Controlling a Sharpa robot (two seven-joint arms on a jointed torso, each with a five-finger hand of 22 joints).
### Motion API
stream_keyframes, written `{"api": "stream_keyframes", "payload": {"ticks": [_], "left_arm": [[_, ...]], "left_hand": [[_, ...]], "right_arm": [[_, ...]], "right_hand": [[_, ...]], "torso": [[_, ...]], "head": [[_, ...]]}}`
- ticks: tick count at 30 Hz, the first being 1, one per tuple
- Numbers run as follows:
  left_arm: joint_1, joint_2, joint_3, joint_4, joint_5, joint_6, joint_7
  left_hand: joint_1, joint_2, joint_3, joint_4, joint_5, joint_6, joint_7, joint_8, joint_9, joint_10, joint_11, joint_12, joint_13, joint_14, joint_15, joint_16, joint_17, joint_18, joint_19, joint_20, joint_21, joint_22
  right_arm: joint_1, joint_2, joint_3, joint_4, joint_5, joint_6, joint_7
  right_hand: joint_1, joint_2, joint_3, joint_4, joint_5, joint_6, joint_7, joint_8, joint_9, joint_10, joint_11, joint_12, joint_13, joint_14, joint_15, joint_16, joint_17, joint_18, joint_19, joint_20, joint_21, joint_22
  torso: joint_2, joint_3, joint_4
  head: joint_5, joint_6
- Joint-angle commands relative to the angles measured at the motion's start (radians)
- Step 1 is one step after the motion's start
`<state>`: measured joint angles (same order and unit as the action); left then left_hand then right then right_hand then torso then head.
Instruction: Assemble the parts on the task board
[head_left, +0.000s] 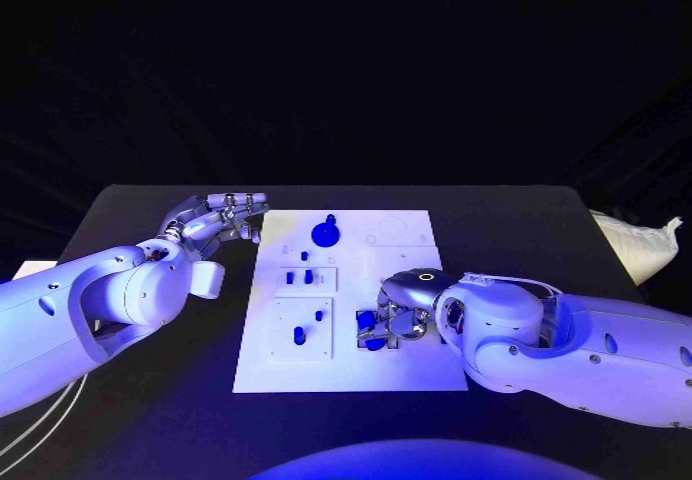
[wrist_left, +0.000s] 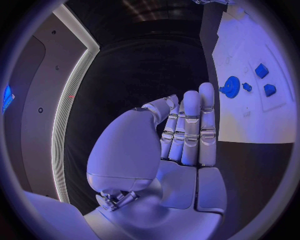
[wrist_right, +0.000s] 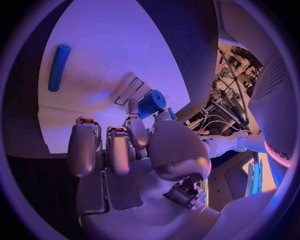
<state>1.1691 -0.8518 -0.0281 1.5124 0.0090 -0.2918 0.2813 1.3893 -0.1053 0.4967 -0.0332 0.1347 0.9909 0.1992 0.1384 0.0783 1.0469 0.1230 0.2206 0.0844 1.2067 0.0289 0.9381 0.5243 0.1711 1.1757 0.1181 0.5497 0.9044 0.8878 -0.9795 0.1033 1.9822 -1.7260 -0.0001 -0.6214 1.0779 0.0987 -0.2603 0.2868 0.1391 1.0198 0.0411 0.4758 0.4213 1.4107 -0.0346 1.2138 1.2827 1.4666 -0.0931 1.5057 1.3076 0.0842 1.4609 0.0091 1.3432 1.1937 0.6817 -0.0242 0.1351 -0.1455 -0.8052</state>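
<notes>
Here, right hand (head_left: 400, 310): pinching a blue part (wrist_right: 150, 103) low over the task board (head_left: 411, 370), seemingly to seat it.
Left hand (head_left: 216, 220): fingers straight, pressed together, empty, parked beside the board's far corner, above the surface (head_left: 144, 400).

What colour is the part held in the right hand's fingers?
Blue; the part shows best in the right wrist view.

Blue parts (head_left: 326, 234) on white task board (head_left: 389, 372), perhaps
</notes>
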Motion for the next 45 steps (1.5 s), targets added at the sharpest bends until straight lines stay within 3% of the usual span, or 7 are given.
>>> {"api": "stream_keyframes", "payload": {"ticks": [1,9,20,27,33,38,45], "left_arm": [[0.0,0.001,0.0,0.002,-0.003,0.017,0.004],[0.0,0.001,0.0,0.001,-0.003,0.017,0.003],[0.0,0.001,0.0,0.001,-0.004,0.018,0.001],[0.0,0.002,0.0,-0.001,-0.005,0.019,0.0],[0.0,0.002,0.0,-0.002,-0.005,0.02,-0.001],[0.0,0.002,0.0,-0.002,-0.005,0.02,-0.001],[0.0,0.001,0.0,-0.002,-0.006,0.02,-0.002]], "left_hand": [[-0.007,-0.002,-0.002,-0.004,0.003,-0.005,0.0,0.004,-0.001,-0.005,0.001,0.003,-0.001,-0.008,-0.001,0.004,-0.001,0.011,0.002,0.005,-0.007,-0.002],[-0.007,-0.002,-0.002,-0.004,0.003,-0.005,0.0,0.004,-0.001,-0.005,0.001,0.003,-0.001,-0.008,-0.001,0.004,-0.001,0.011,0.002,0.005,-0.007,-0.002],[-0.005,-0.001,-0.001,-0.006,0.003,-0.006,0.0,0.005,-0.002,-0.006,0.001,0.005,-0.002,-0.009,-0.001,0.004,-0.002,0.011,0.002,0.005,-0.007,-0.002],[-0.005,-0.001,-0.001,-0.006,0.003,-0.006,0.0,0.005,-0.002,-0.006,0.001,0.005,-0.002,-0.009,-0.001,0.004,-0.002,0.011,0.002,0.005,-0.007,-0.002],[-0.005,0.0,0.0,-0.007,0.004,-0.006,0.0,0.006,-0.002,-0.006,0.001,0.006,-0.002,-0.009,-0.001,0.004,-0.003,0.011,0.002,0.005,-0.007,-0.002],[-0.005,0.0,0.0,-0.007,0.004,-0.006,0.0,0.006,-0.002,-0.006,0.001,0.006,-0.002,-0.009,-0.001,0.004,-0.003,0.011,0.002,0.005,-0.007,-0.002],[-0.005,0.0,0.0,-0.007,0.004,-0.006,0.0,0.006,-0.002,-0.006,0.001,0.006,-0.002,-0.009,-0.001,0.004,-0.003,0.011,0.002,0.005,-0.007,-0.002]], "right_arm": [[-0.001,-0.002,0.0,-0.004,-0.025,0.019,-0.001],[-0.001,-0.004,0.0,-0.003,-0.026,0.018,-0.001],[-0.001,-0.017,0.001,0.026,0.019,0.007,0.004],[-0.001,-0.041,0.007,0.053,0.051,-0.01,0.008],[-0.001,-0.052,0.008,0.056,0.061,-0.007,0.009],[-0.001,-0.058,0.009,0.056,0.064,0.007,0.01],[-0.001,-0.055,0.009,0.048,0.067,0.014,0.01]], "right_hand": [[0.0,0.007,-0.002,0.003,0.006,0.008,-0.002,0.002,0.002,0.008,0.002,0.007,0.003,0.088,-0.004,0.009,0.182,-0.012,0.006,-0.002,0.005,0.004],[-0.019,0.015,-0.015,0.005,0.002,0.011,-0.003,0.002,0.004,0.011,0.001,0.01,0.007,0.089,-0.005,0.013,0.188,-0.013,0.008,-0.003,0.01,0.012],[-0.025,0.008,-0.033,0.001,-0.013,0.012,-0.003,0.001,0.006,0.011,0.001,0.007,0.007,0.089,-0.005,0.013,0.189,-0.013,0.007,-0.003,0.01,0.012],[-0.03,0.003,-0.043,0.004,-0.024,0.013,-0.003,0.0,0.007,0.012,0.001,0.007,0.008,0.089,-0.006,0.014,0.191,-0.013,0.007,-0.003,0.011,0.014],[-0.032,0.002,-0.045,0.004,-0.026,0.013,-0.003,0.0,0.007,0.012,0.001,0.006,0.008,0.089,-0.006,0.014,0.19,-0.013,0.007,-0.003,0.011,0.014],[0.004,0.002,-0.043,-0.006,-0.017,0.012,-0.003,-0.002,0.009,0.013,0.001,0.005,0.01,0.089,-0.005,0.014,0.191,-0.013,0.006,-0.003,0.011,0.015],[0.051,0.012,-0.034,-0.016,-0.014,0.013,-0.003,-0.004,0.011,0.014,0.001,0.004,0.012,0.089,-0.005,0.015,0.193,-0.013,0.006,-0.003,0.013,0.018]], "torso": [[0.0,-0.0002,0.0003],[0.0,0.0006,0.001],[0.001,0.0019,-0.0002],[-0.001,-0.0002,0.0],[0.0,0.0003,0.0009],[0.0,-0.0008,0.0031],[0.0,-0.0002,0.0008]], "head": [[0.0,0.001],[-0.001,0.001],[0.002,-0.001],[0.001,0.0],[0.0,-0.001],[-0.001,-0.002],[0.002,-0.002]]}}
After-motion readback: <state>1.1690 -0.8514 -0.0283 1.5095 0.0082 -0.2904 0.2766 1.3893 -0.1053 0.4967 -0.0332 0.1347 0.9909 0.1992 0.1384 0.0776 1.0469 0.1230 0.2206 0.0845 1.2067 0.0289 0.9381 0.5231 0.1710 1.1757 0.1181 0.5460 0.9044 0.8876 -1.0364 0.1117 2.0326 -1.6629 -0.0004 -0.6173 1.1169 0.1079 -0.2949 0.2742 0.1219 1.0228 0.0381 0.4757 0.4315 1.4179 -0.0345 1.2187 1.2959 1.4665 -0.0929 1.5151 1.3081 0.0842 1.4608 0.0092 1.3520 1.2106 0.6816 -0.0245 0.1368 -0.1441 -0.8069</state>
